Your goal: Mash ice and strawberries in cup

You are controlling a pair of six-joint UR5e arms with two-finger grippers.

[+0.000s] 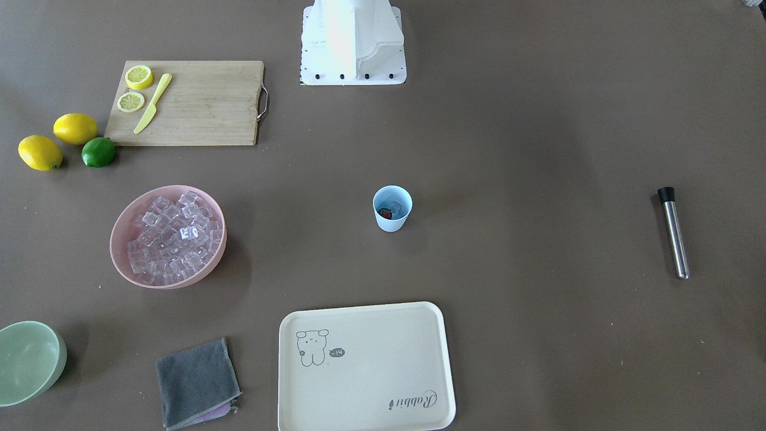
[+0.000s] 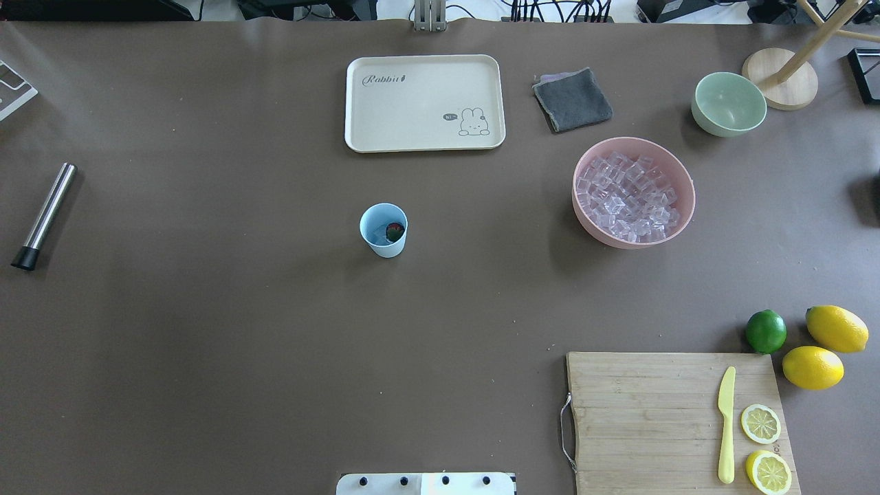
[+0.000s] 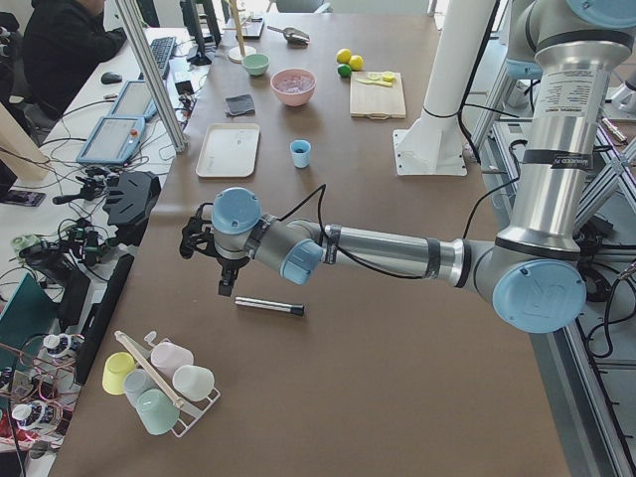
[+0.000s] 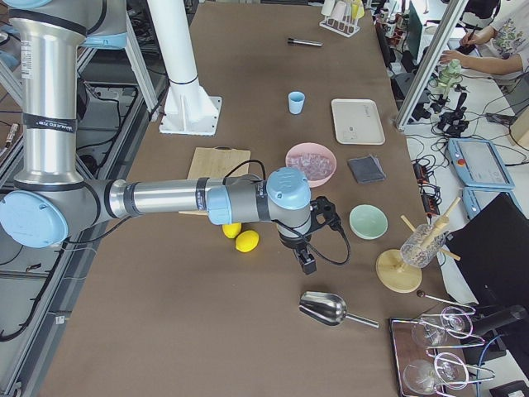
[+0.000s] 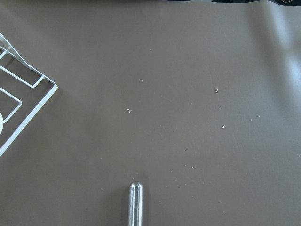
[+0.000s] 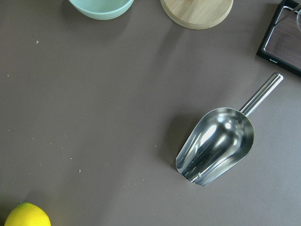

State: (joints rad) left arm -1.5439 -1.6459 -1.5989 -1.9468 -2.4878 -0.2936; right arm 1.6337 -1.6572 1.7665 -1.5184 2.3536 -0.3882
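Here, cup (image 2: 383,242) upright on table (image 2: 275,344), strawberry (image 2: 394,232) and ice (image 2: 376,238) inside, left claw (image 3: 227,285) near steel rod (image 3: 268,306), right claw (image 4: 306,263) near scoop (image 4: 329,309), cannot tell either's spread.

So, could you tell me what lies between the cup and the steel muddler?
Nothing; the overhead view shows bare table between the cup and the muddler.

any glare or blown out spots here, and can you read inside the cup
Front-facing view: the robot base is blown out to flat white. Right wrist view: bright glare streaks inside the metal scoop. Overhead view: even light, soft shadows, the cup sharp enough to show the strawberry inside.
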